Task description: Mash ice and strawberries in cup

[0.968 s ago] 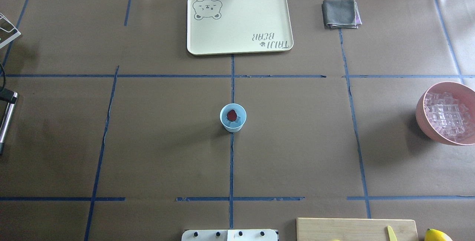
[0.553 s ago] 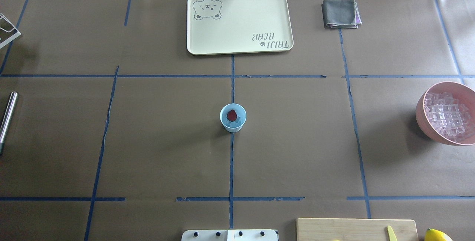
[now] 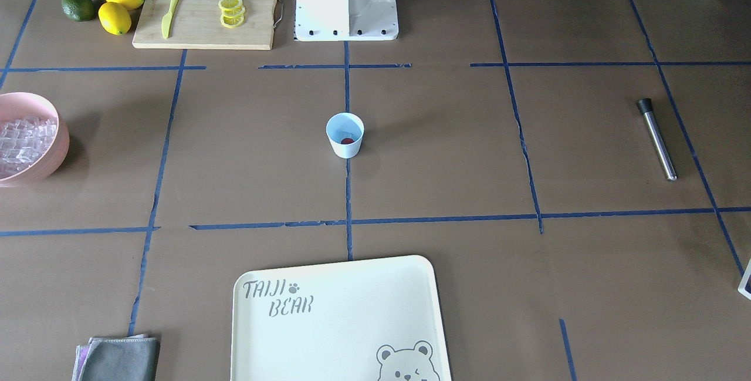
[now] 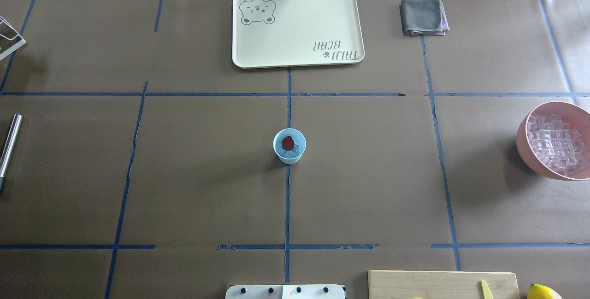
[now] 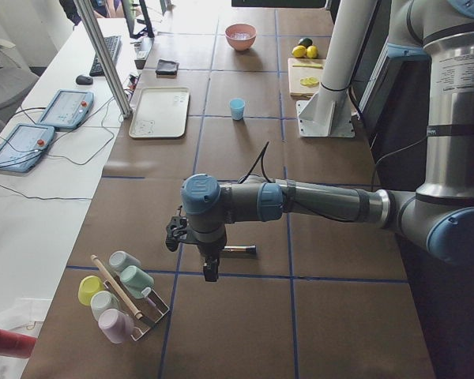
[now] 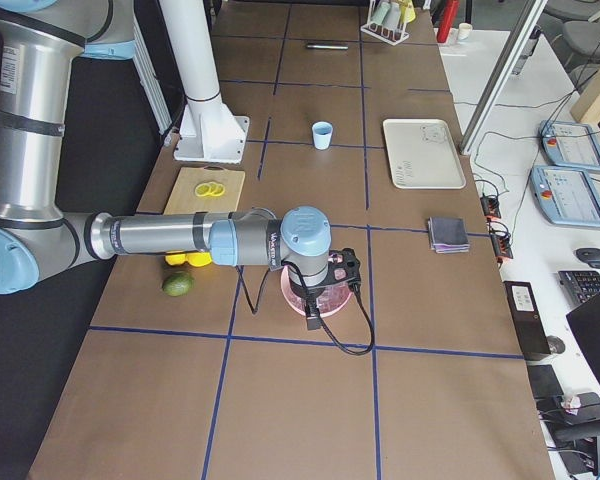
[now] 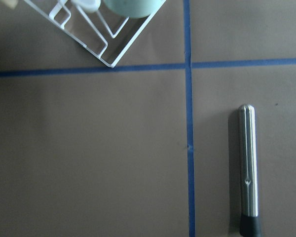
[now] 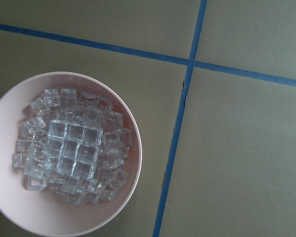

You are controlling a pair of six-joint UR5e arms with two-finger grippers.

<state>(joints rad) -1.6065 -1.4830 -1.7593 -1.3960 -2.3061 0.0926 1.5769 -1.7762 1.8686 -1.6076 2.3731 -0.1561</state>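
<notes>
Strawberry (image 4: 288, 142) and ice (image 4: 295, 151) sit in the cup (image 4: 289, 146) for mashing; the masher (image 3: 657, 139) lies well to its left, handy for the left gripper (image 5: 211, 268). Its jaws, and the right gripper's (image 6: 311, 318), I can't tell.

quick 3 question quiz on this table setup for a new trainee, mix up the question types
1. True or false: the strawberry sits inside the light blue cup.
2. Where is the metal muddler?
A. standing in the cup
B. lying flat on the table, far from the cup
C. on the cutting board
3. Fill the gap: the pink bowl is filled with ____.

Key
1. True
2. B
3. ice cubes
</notes>
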